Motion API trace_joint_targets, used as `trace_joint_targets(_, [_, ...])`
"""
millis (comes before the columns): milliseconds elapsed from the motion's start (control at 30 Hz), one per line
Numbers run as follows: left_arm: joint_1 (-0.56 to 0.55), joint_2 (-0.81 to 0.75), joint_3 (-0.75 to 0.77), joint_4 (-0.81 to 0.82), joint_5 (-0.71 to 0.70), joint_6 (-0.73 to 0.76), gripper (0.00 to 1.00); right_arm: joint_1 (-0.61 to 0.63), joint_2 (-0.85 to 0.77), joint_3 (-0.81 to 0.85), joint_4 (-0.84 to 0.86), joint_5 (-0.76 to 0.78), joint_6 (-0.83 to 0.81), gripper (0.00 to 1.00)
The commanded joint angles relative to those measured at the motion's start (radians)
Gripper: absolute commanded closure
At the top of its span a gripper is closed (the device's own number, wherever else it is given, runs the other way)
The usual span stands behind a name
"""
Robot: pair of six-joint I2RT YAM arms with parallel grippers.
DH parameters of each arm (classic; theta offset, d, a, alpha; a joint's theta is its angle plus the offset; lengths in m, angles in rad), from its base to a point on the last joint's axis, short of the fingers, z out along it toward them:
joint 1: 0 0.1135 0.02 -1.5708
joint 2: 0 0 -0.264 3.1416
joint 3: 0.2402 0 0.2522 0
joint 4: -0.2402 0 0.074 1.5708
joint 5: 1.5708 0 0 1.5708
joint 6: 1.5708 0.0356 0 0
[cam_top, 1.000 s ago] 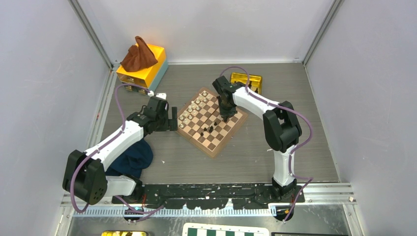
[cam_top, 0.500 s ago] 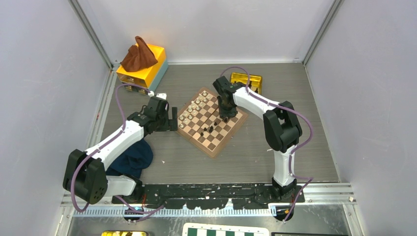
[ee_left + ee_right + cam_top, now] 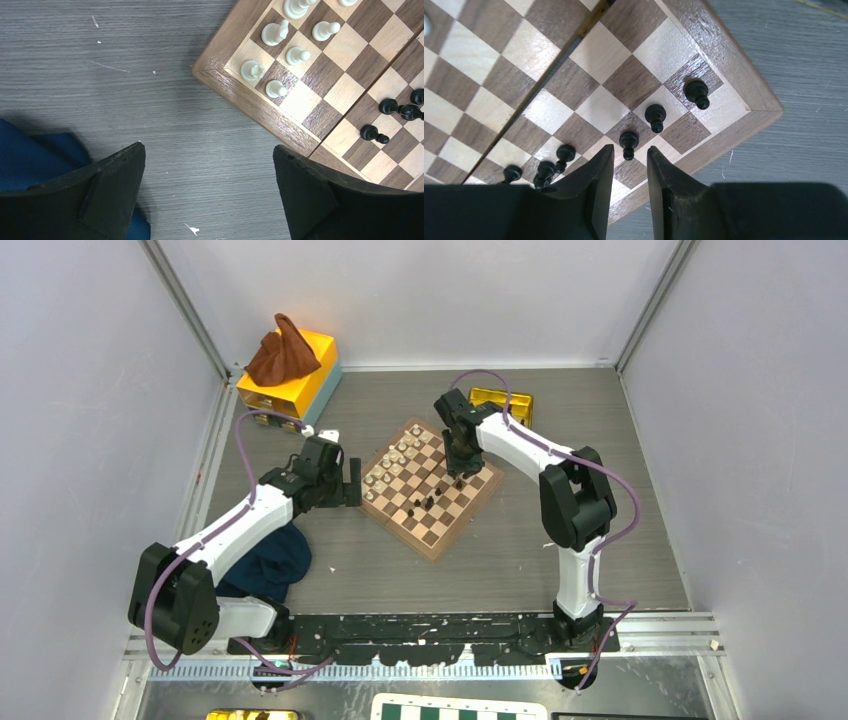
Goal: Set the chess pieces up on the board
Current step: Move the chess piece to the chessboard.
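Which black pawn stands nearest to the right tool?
The pawn directly in front of the open right tool; the other black pawns stand farther off to either side.

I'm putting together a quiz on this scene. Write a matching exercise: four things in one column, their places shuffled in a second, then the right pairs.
Things:
1 brown cloth
2 blue cloth
3 gold tin
4 right claw

Places:
A far side of the table, beyond the right arm
B on the yellow box
C above black pawns on the board
D under the left arm

Pairs: 1-B, 2-D, 3-A, 4-C
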Motion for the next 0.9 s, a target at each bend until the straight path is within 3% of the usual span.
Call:
trace_joint_targets(0, [0.006,0.001,-0.002,0.041,0.007,0.002,0.01,0.007,-0.083,0.08,-0.015,0.004,-0.012,0.63])
trace_joint_targets(433, [0.006,-0.001,-0.006,0.04,0.009,0.0,0.01,0.075,-0.056,0.137,-0.041,-0.009,-0.014,0.5])
trace_joint_targets(867, [0.006,-0.004,-0.01,0.044,0.015,-0.003,0.01,0.116,-0.025,0.122,-0.031,-0.022,-0.001,0.51])
